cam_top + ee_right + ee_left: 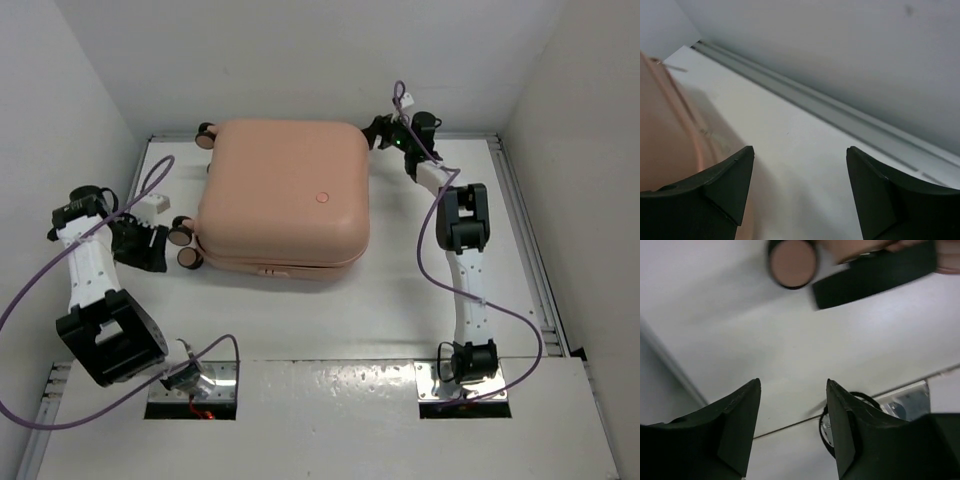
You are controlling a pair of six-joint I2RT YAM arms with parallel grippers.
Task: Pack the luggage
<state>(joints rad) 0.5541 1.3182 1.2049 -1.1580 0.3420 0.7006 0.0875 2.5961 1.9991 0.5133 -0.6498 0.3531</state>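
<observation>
The luggage (pixel 283 198), a large salmon-pink hard-shell suitcase, lies flat and closed in the middle of the table, with dark wheels (pixel 186 246) on its left side. My left gripper (pixel 160 248) is open and empty, just left of the near wheels. In the left wrist view my gripper (pixel 792 390) is well above bare table, with one wheel (pixel 792 262) and a black underside part (pixel 875 272) ahead of it. My right gripper (pixel 378 131) is open and empty at the suitcase's far right corner. The right wrist view shows my gripper (pixel 800 152) with the pink shell (pixel 665 125) beside its left finger.
White walls enclose the table on the left, back and right. A grey rail (pixel 840 117) runs along the back wall. Purple cables (pixel 430 235) trail from both arms. A small white block (pixel 152 205) sits by the left wrist. A metal mount plate (pixel 907 402) lies near the table's front edge.
</observation>
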